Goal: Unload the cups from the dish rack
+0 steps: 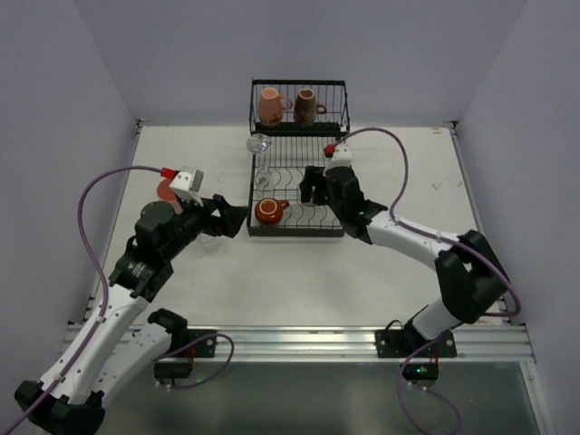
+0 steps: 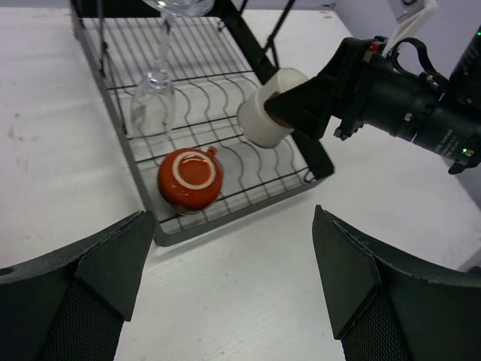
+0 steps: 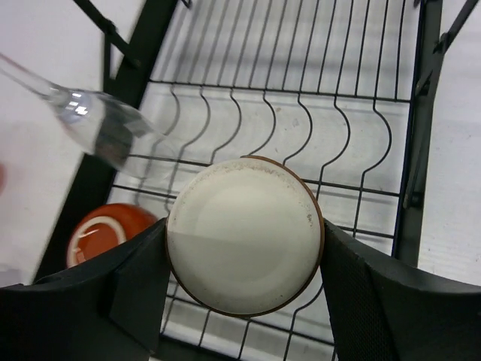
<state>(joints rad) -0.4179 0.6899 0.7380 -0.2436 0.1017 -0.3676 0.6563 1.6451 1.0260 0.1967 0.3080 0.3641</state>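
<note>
The black wire dish rack [image 1: 292, 156] stands at the table's middle back. Its raised tier holds a pink mug [image 1: 270, 106] and a dark brown mug [image 1: 306, 107]. My right gripper [image 1: 314, 188] hovers over the flat tier, shut on a white-and-brown cup [image 3: 244, 235], which also shows in the left wrist view [image 2: 269, 118]. A squat orange-red cup [image 1: 268, 211] sits upside down at the rack's front left [image 2: 189, 177]. A clear stemmed glass [image 1: 260, 146] stands upside down on the rack's left side [image 2: 152, 101]. My left gripper [image 1: 237, 220] is open and empty over the table, just left of the rack's front.
A salmon-coloured object [image 1: 166, 188] stands on the table left of the rack, mostly hidden behind my left wrist. Purple cables loop over both arms. Grey walls close the table on three sides.
</note>
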